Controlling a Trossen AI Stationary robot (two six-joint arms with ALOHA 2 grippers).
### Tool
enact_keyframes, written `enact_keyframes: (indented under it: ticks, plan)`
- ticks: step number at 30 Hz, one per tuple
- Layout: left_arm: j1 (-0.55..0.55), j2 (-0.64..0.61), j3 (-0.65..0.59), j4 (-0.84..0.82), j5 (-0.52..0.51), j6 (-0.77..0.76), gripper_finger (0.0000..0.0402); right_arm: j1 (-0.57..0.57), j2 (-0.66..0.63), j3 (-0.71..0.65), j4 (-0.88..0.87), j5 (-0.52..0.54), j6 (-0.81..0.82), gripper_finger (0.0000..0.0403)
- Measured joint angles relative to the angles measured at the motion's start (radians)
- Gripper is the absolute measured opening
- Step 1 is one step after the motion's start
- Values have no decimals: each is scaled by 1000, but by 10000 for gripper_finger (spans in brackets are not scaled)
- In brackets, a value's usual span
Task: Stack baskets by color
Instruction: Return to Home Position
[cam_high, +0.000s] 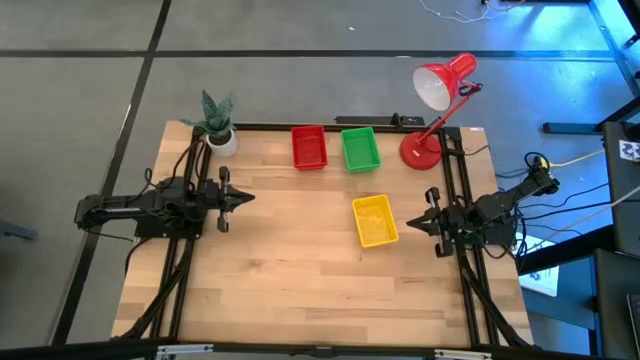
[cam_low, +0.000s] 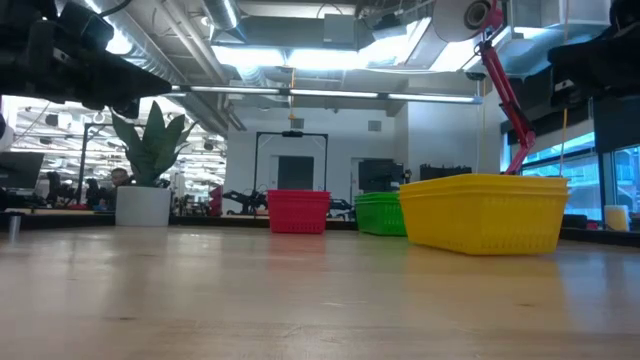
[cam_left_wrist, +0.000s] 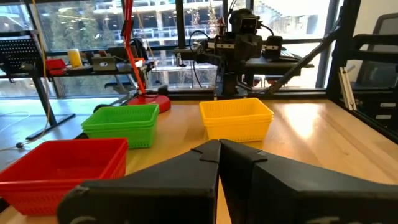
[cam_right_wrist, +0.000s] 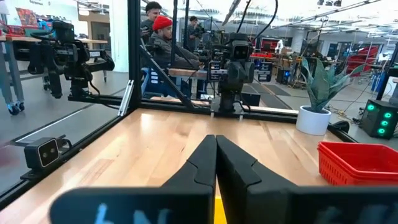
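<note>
**Three colour stacks, arms at the table's sides**

The left gripper (cam_high: 246, 198), fingers pressed together and empty, sits at the table's left side. The red baskets (cam_high: 309, 147) and green baskets (cam_high: 360, 149) stand side by side at the far edge, with the yellow baskets (cam_high: 375, 220) nearer, right of centre. The right gripper (cam_high: 410, 224), fingers likewise pressed together, hovers to the right of the yellow stack, well above its height. A level swing toward it would probably pass above the stack.

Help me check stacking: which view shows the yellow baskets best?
The low view: the yellow baskets stand near, side-on, unblocked. The high view shows only the top, the left wrist view shows them farther off, the right wrist view a yellow sliver.
</note>
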Motion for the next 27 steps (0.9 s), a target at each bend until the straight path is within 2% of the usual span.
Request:
enact_keyframes:
  ticks: [27]
  plan:
    - [0, 0, 0, 0, 0, -1, 0, 0, 0, 0, 0, -2, -2, 7]
